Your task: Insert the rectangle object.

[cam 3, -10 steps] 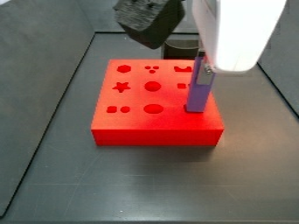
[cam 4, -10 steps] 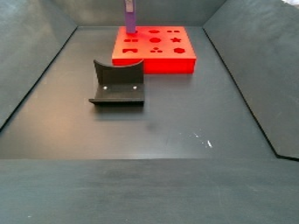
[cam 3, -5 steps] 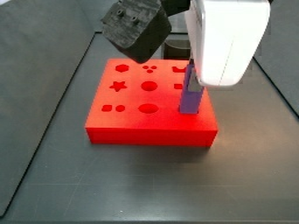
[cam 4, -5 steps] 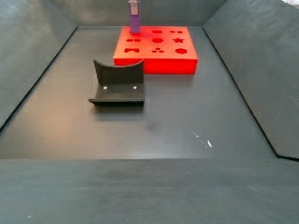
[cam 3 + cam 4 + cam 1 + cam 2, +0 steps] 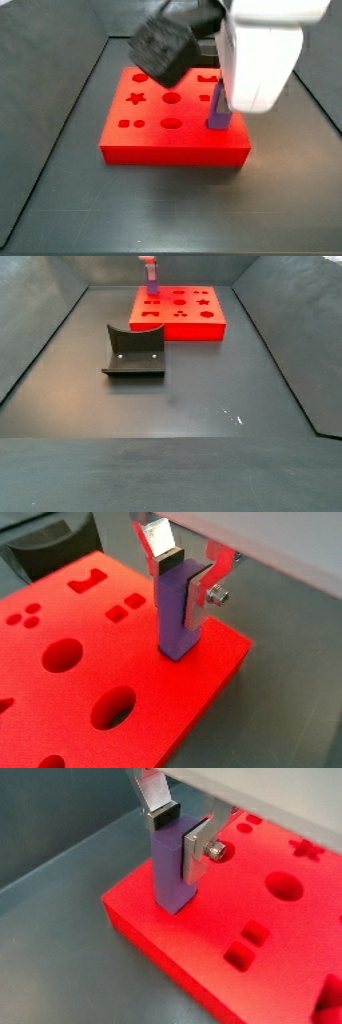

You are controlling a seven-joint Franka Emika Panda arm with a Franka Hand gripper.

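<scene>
The claw (image 5: 182, 580) is clenched on the rectangle object (image 5: 177, 612), its two flat silver fingers (image 5: 195, 850) pressing dark pads against opposite broad faces of the bar's upper part, closed just to the bar's thickness and no wider. Both wrist views show the purple-blue bar standing upright with its lower end meeting the top of the red block (image 5: 80, 682) close to one corner, near the block's edge; in a side view the bar (image 5: 217, 108) rises from the block (image 5: 174, 150) under the white arm, and its lower end seems sunk a little into the surface, though the slot itself is hidden by the bar (so how deep it sits cannot be told). The bar looks rigid, smooth and light, probably a hard plastic, so it should neither bend nor crush under the pads, but its plain faces could slip if pushed down hard against a tight slot. Holding it high on the flat sides, as here, leaves the lower length free to enter and keeps it square to the opening. Away from the block, the dark grey curved holder (image 5: 134, 352) sits on the table (image 5: 201, 426), empty and untouched.
</scene>
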